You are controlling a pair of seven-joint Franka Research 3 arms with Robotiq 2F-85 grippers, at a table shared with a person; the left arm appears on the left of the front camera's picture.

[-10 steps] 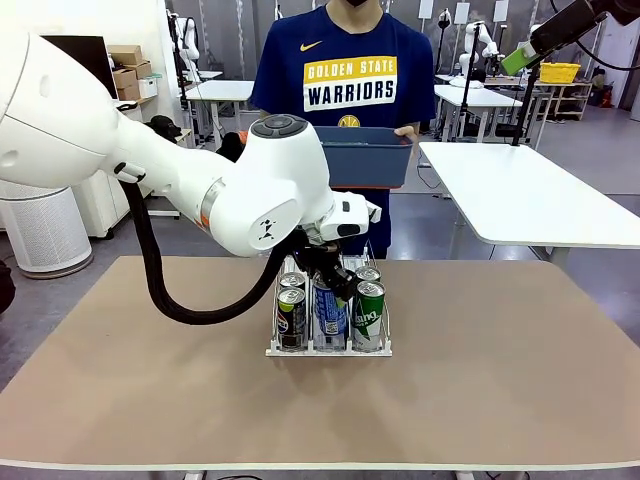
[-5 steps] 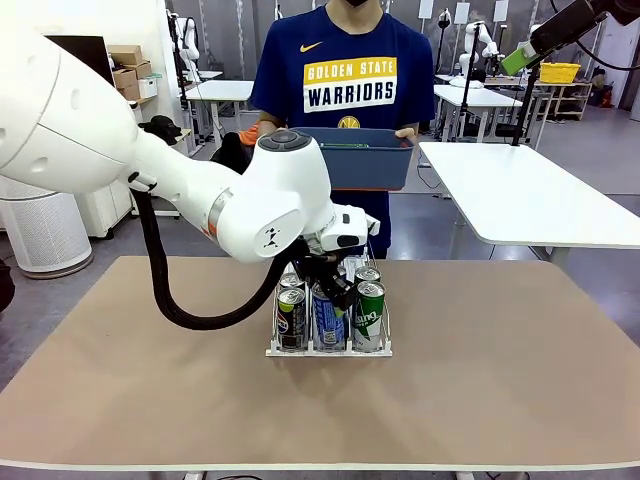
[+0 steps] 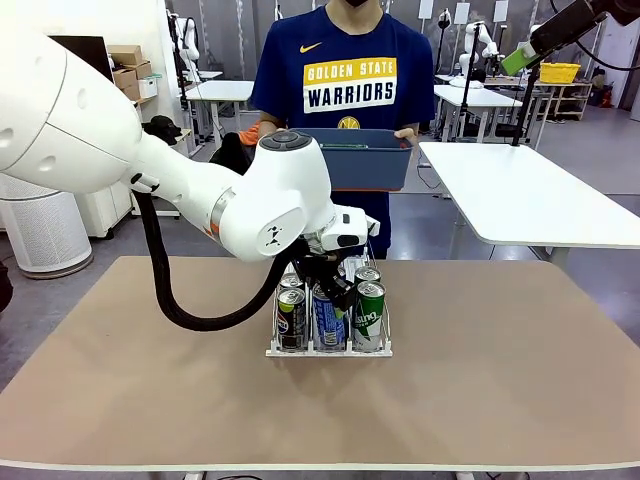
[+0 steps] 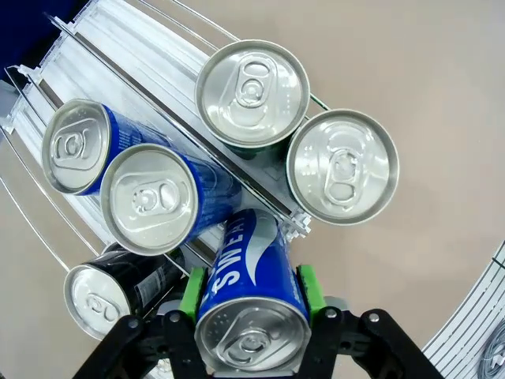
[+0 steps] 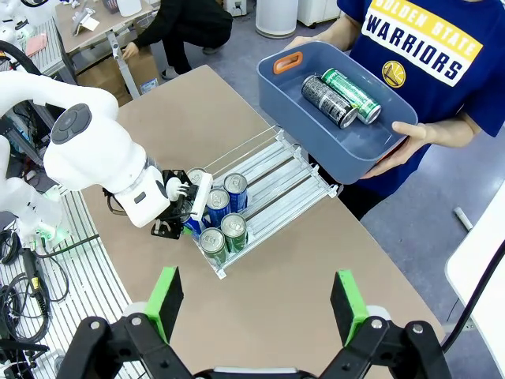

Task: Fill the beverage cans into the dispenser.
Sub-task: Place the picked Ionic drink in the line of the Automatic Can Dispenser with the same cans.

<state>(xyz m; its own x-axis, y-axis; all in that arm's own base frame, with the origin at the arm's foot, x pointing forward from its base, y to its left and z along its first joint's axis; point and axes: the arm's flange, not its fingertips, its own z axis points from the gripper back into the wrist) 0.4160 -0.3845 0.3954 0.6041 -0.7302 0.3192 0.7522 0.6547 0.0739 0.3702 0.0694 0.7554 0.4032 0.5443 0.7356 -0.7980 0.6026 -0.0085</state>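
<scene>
My left gripper (image 4: 251,294) is shut on a blue can (image 4: 251,316), its green pads (image 4: 192,290) on both sides of the can. In the front view that blue can (image 3: 328,318) stands at the near end of the dispenser's (image 3: 300,351) middle lane, under the left gripper (image 3: 330,290). A black can (image 3: 291,318) and a green can (image 3: 368,314) flank it, with more cans behind. In the left wrist view two blue cans (image 4: 154,197) sit in the middle lane of the clear rack (image 4: 118,47). My right gripper (image 5: 256,312) hangs open high above the table.
A person at the far side holds a blue-grey bin (image 3: 365,160) in both hands above the table's edge. In the bin (image 5: 347,138) lie a black can (image 5: 319,99) and a green can (image 5: 351,95). The far ends of the rack's lanes (image 5: 288,178) are bare.
Since a second ago my left arm has shifted slightly, and the held blue can has come down a little into the middle lane. Over the last half second nothing visibly moves.
</scene>
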